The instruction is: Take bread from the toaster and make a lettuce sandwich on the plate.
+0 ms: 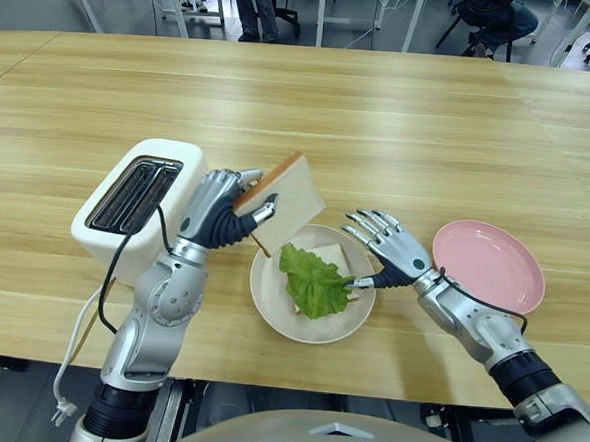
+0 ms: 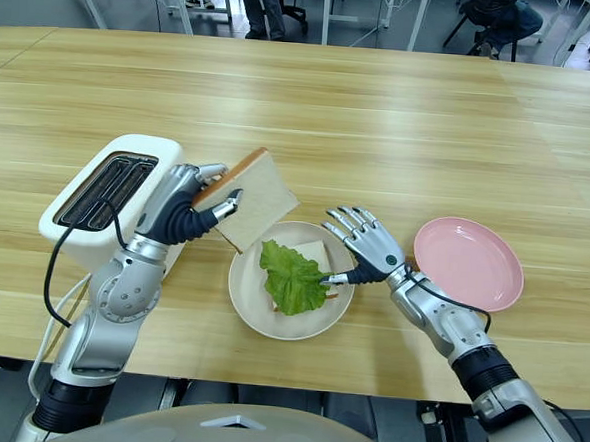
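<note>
A white toaster [image 1: 134,204] stands at the left with both slots empty. My left hand [image 1: 219,208] is shut on a slice of bread [image 1: 286,200], holding it tilted well above the left rim of the cream plate [image 1: 270,305]. On that plate a green lettuce leaf [image 1: 313,280] lies over another bread slice [image 1: 333,257]. My right hand [image 1: 391,249] is at the plate's right rim, its fingers spread, one fingertip touching the edge of the lettuce.
A pink plate [image 1: 489,263] with nothing on it lies to the right of my right hand. The toaster's cord [image 1: 72,353] hangs over the table's front edge. The wooden table [image 1: 332,113] stretches far behind; chairs and table legs stand beyond it.
</note>
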You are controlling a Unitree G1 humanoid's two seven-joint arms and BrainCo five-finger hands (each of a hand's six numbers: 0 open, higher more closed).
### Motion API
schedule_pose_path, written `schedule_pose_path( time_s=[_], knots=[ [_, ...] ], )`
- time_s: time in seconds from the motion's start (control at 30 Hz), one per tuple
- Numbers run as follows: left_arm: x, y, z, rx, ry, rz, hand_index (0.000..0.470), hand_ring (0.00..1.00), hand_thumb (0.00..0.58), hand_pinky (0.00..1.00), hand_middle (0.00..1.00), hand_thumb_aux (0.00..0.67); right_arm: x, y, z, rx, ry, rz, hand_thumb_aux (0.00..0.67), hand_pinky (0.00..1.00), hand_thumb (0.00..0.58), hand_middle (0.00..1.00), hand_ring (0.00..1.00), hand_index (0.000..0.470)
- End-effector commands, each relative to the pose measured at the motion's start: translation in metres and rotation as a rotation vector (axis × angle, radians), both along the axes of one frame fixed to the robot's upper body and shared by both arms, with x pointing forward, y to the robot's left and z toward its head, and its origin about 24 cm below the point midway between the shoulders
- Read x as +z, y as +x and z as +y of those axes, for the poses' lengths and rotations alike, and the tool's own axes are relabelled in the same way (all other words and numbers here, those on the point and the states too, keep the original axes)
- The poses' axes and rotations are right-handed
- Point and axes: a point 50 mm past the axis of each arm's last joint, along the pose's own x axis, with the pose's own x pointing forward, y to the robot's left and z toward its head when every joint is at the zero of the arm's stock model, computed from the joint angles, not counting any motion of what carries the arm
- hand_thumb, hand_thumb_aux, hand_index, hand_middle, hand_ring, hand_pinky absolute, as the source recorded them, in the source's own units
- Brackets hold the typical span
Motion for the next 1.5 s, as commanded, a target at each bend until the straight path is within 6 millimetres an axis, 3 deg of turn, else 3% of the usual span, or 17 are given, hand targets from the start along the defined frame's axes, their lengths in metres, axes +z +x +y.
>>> schedule_pose_path(
  time_s=[0.03,0.27,0.4,0.53,0.67,0.87,1.27,1.5],
  knots=[
    [-0.017,0.002,-0.007,-0.085,-0.041,0.132,0.46,1.0,0.58,1.0,1.0,0.67,0.022,-0.005,-0.01,-0.007,0.045,-0.074,0.0,0.0,0.0,0.0,0.0,0.0],
    [-0.053,0.015,-0.012,-0.32,-0.13,0.478,0.46,1.0,0.58,1.0,1.0,0.67,0.06,-0.023,-0.04,0.039,0.155,-0.246,0.0,0.0,0.0,0.0,0.0,0.0],
    [-0.059,0.028,-0.013,-0.449,-0.14,0.589,0.46,1.0,0.58,1.0,1.0,0.67,0.064,-0.043,-0.032,0.189,0.187,-0.237,0.0,0.0,0.0,0.0,0.0,0.0],
    [-0.061,0.042,-0.017,-0.534,-0.122,0.656,0.46,1.0,0.58,1.0,1.0,0.67,0.048,-0.065,-0.009,0.39,0.192,-0.086,0.0,0.0,0.0,0.0,0.0,0.0],
    [-0.068,0.052,-0.025,-0.565,-0.089,0.701,0.46,1.0,0.58,1.0,1.0,0.67,0.03,-0.071,0.004,0.454,0.182,0.036,0.0,0.0,0.0,0.0,0.0,0.0],
    [-0.08,0.063,-0.037,-0.571,-0.093,0.726,0.46,1.0,0.58,1.0,1.0,0.67,0.007,-0.069,0.013,0.45,0.131,0.163,0.0,0.0,0.0,0.0,0.0,0.0],
    [-0.126,0.058,-0.051,-0.525,-0.072,0.826,0.46,1.0,0.58,1.0,1.0,0.67,-0.03,-0.052,0.016,0.333,0.016,0.36,0.0,0.0,0.0,0.0,0.0,0.0],
    [-0.137,0.06,-0.051,-0.475,0.009,0.802,0.46,1.0,0.58,1.0,1.0,0.67,-0.06,-0.056,0.014,0.312,-0.133,0.719,0.0,0.0,0.0,0.0,0.0,0.0]
  ],
)
